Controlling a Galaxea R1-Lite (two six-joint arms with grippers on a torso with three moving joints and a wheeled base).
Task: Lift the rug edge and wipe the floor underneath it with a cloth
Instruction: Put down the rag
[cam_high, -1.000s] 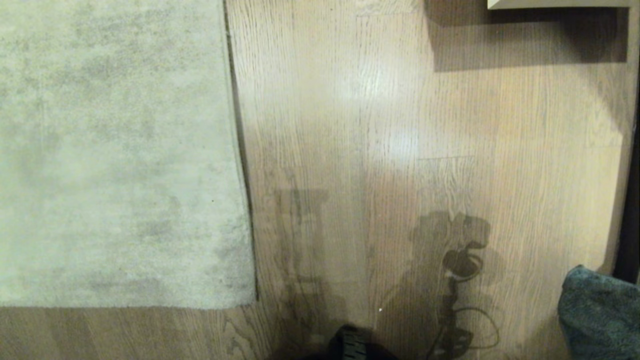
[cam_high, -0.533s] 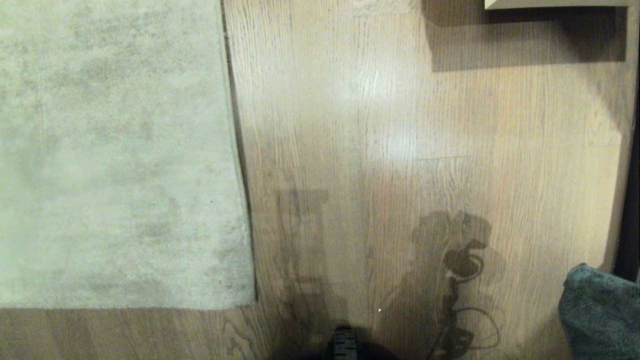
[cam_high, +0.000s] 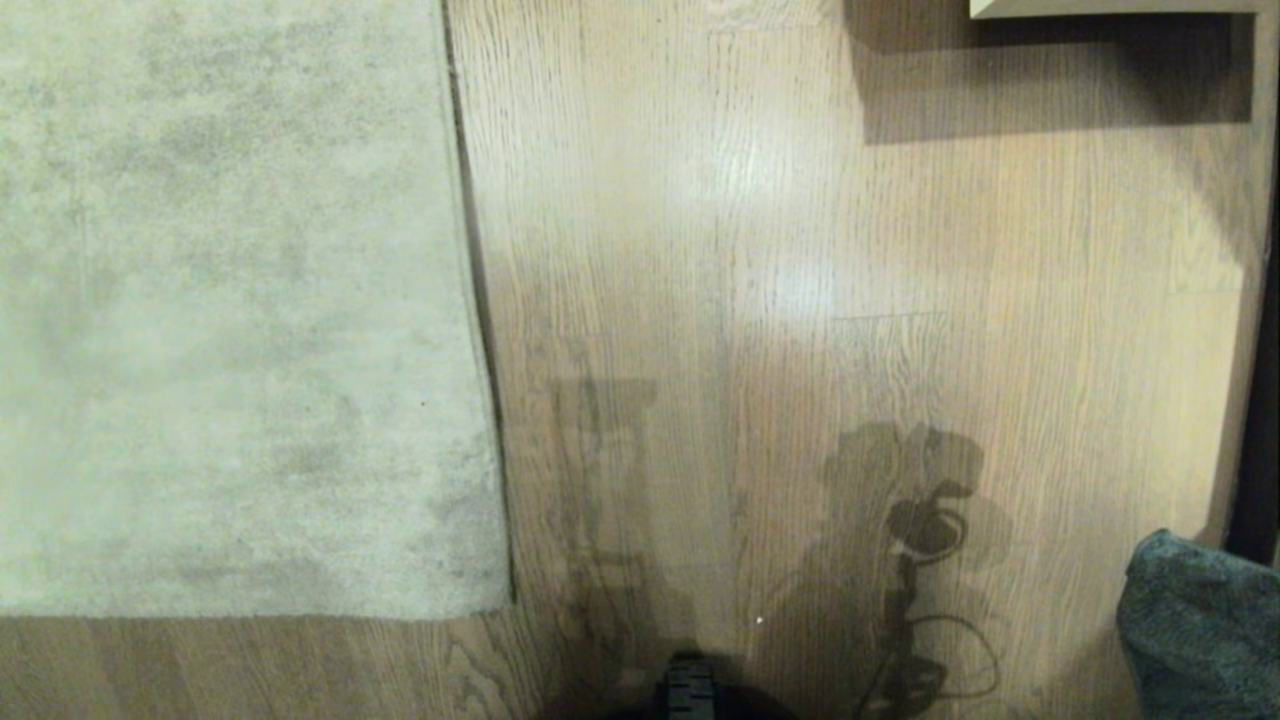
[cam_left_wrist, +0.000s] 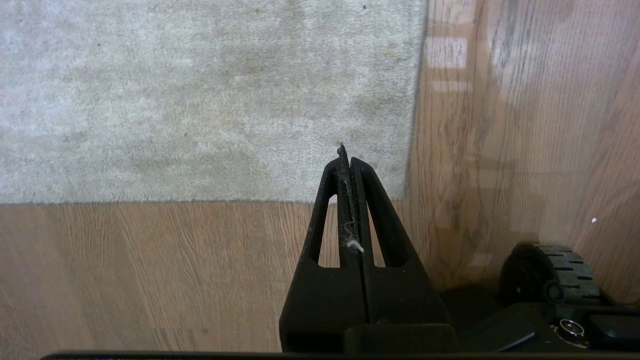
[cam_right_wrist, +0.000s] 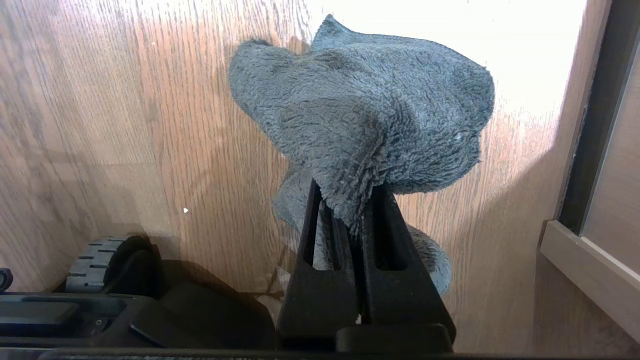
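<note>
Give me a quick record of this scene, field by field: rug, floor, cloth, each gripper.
rug: pale beige-grey mottled short-pile rug, lying flat, corner near the robot
floor: light brown wood-grain plank floor, bare beside the rug
cloth: dark grey-teal fuzzy cloth, pinched in the right gripper
left gripper: shut, empty, above the rug corner

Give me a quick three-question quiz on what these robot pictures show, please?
1. True or false: the rug lies flat on the floor.
2. Which end effector holds the cloth: A left, B right, C neither?
3. Fill in: the left end effector is shut and holds ______.

Key: 1 true. 2 B, the right end effector is shut on it. 3 nothing.
</note>
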